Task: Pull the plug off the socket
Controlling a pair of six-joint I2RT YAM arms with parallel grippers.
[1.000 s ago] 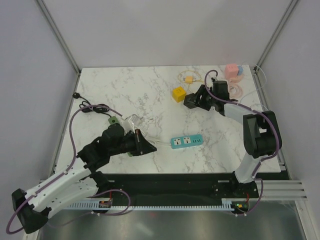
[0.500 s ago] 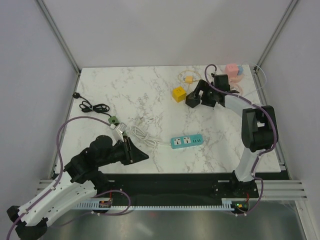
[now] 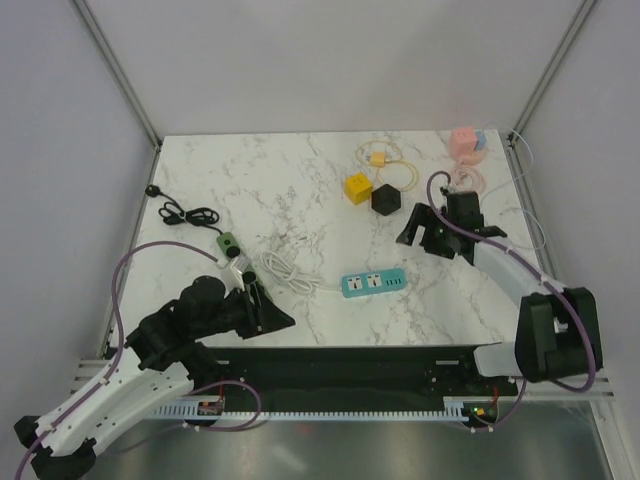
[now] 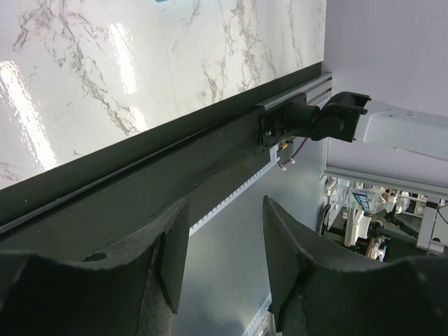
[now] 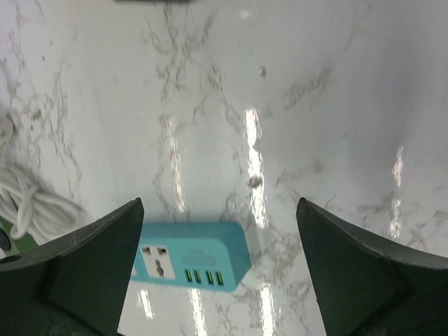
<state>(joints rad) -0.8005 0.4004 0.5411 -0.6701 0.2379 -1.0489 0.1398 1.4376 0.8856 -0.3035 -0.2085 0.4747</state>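
A small green socket (image 3: 229, 243) on a black cord lies at the table's left. My left gripper hides its near end; I cannot tell whether a plug is in it. A white cable (image 3: 285, 270) loops over to a teal power strip (image 3: 375, 283). My left gripper (image 3: 280, 318) hangs open and empty over the near edge, just near-right of the socket. In the left wrist view the gripper (image 4: 225, 203) looks past the table's front rail. My right gripper (image 3: 415, 235) stands wide open above bare marble behind the strip. The right wrist view shows the strip (image 5: 192, 262) between the fingers of that gripper (image 5: 218, 204).
A yellow cube (image 3: 358, 187) and a black cube (image 3: 385, 199) sit side by side at the back middle. Behind them lies a yellow cable (image 3: 380, 155), with a pink block (image 3: 465, 140) at the back right. The black cord (image 3: 185, 213) coils at the left edge.
My left gripper opened and drew back to the near edge. My right gripper opened wide, left the black cube and moved nearer, toward the strip.
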